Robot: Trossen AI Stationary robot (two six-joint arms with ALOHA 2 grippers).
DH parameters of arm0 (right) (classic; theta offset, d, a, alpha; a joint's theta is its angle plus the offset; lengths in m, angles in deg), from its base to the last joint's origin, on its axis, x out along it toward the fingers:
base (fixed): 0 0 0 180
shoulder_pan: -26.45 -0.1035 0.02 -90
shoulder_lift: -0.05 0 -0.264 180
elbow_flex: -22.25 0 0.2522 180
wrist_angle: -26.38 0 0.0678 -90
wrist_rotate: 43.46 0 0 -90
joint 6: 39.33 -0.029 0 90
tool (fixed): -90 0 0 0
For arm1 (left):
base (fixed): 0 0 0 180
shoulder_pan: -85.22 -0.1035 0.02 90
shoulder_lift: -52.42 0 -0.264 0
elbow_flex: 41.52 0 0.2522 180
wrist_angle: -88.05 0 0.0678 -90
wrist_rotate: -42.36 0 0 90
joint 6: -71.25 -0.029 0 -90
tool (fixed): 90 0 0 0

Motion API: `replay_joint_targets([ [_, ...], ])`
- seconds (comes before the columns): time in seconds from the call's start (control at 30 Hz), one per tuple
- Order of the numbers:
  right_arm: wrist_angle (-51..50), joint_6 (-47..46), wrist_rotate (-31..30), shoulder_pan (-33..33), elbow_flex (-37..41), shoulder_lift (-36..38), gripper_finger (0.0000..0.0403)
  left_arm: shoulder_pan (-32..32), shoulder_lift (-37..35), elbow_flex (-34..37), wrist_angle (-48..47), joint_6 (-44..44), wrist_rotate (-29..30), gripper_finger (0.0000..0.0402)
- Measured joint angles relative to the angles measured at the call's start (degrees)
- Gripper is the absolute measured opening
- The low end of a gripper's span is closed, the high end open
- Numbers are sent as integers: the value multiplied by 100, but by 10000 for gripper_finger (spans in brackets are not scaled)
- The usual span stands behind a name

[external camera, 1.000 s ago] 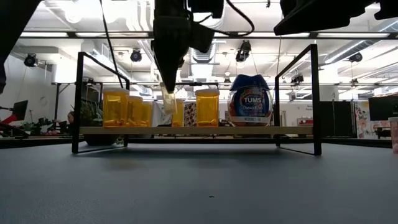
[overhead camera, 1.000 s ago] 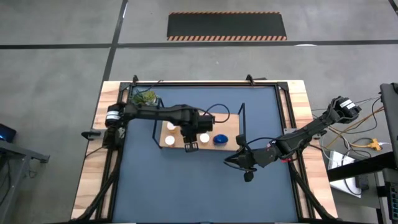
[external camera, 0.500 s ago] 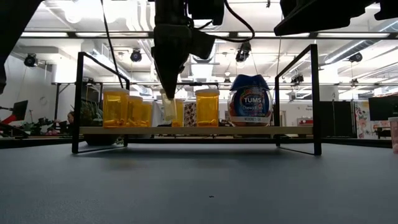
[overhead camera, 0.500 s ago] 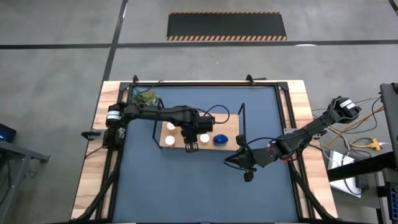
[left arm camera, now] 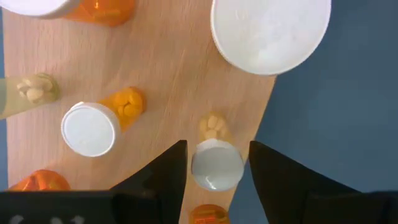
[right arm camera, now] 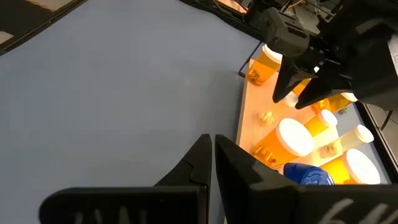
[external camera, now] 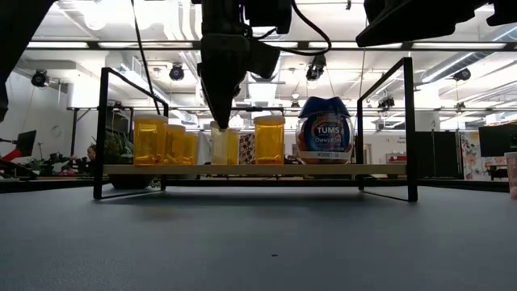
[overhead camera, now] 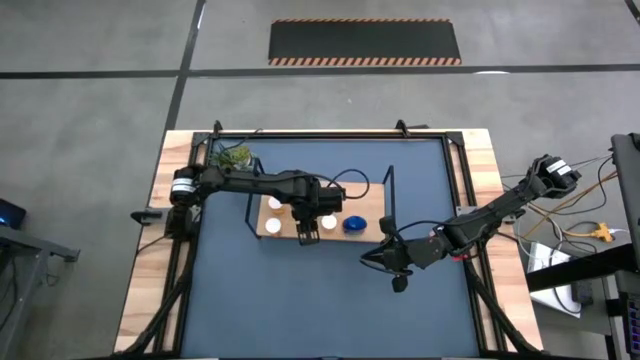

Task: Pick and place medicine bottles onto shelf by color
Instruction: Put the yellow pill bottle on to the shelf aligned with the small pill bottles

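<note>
Medicine bottles are nearly all sitting on the shelf point(overhead camera: 285, 236) as I am watching from the remote station. In the low view I am counting several orange bottles point(external camera: 150, 140) along the board, with the blue bottle point(external camera: 327, 131) standing toward the end nearest the right arm. From above, the shelf is lying on the blue mat point(overhead camera: 320, 300) toward its far edge, slightly nearer the left arm's side.

The left gripper point(left arm camera: 216, 163) is pointing straight down over the shelf's near edge, its fingers point(left arm camera: 163, 174) spread on either side of a small pale bottle point(left arm camera: 216, 164). That bottle is standing upright on the board; the fingers are flanking it with visible gaps, so I am reading this as a release, not a grasp.

The right gripper point(right arm camera: 212, 158) is waiting well above the mat, off the shelf's end by the blue bottle, fingers pressed nearly together and holding nothing.

I am seeing no loose bottle on the open mat in the high view. A pale object is showing at the low view's right edge; I cannot tell what it is. My judgement: placement is essentially complete, apart from withdrawing the left arm.
</note>
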Motion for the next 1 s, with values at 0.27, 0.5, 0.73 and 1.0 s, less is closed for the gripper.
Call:
replay_joint_targets([
  [0.27,-26,-42,0,0,0,0,13,29,-210,-152,-250,-13,2,157],
  [0.5,-73,-56,0,0,2,0,13,372,-608,-5,-446,-746,75,134],
  [0.73,-91,-53,-2,0,2,0,13,759,-699,388,-271,-1074,508,55],
  [1.0,-114,-61,-2,2,2,0,13,815,-794,694,584,-1043,1359,3],
])
